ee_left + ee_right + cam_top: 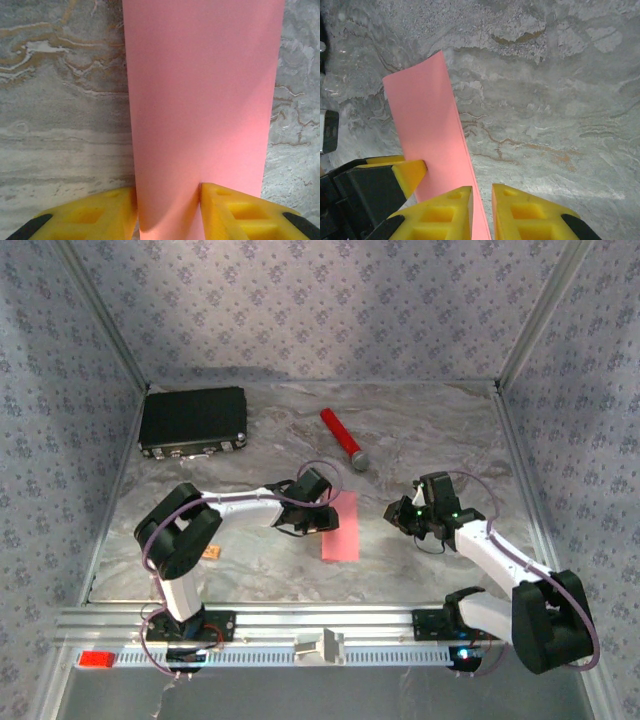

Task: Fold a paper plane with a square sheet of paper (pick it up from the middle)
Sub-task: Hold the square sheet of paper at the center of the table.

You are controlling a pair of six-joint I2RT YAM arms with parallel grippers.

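Observation:
The square sheet of paper (342,535) lies on the marble table as a narrow pink-red rectangle, apparently folded in half. My left gripper (322,512) is at the middle of its left long edge. In the left wrist view the paper (200,100) bulges up between the yellow fingers (220,205), and the gripper (167,192) is part open over it. My right gripper (398,512) hangs to the right of the sheet, apart from it. Its fingers (481,192) stand a narrow gap apart with nothing gripped. The paper's long edge (427,120) shows beyond them, with a left finger (410,172) at its other side.
A black rectangular case (193,420) sits at the back left. A red cylinder with a grey tip (340,437) lies behind the paper. A small tan block (210,553) rests by the left arm. Patterned walls close off the table on three sides.

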